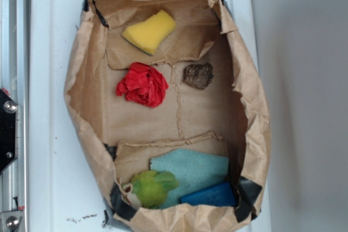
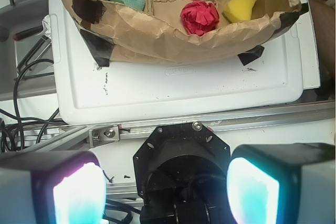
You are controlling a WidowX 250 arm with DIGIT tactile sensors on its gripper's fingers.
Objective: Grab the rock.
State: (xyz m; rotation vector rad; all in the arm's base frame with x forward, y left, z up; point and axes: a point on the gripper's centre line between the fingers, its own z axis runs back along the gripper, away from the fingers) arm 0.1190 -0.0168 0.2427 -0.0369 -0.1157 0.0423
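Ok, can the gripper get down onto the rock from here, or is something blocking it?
Probably yes. The rock lies alone on the bag floor, apart from the red wad and yellow sponge, nothing over it. The gripper is open, back outside the bag, so it must clear the crumpled wall first.

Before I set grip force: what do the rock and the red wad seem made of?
Rock: apparently natural stone, rough and matte, with a lumpy, mottled grey-brown surface. Red wad: probably crumpled paper or thin plastic; the sharp wrinkles suggest a thin sheet, but which one is unclear.
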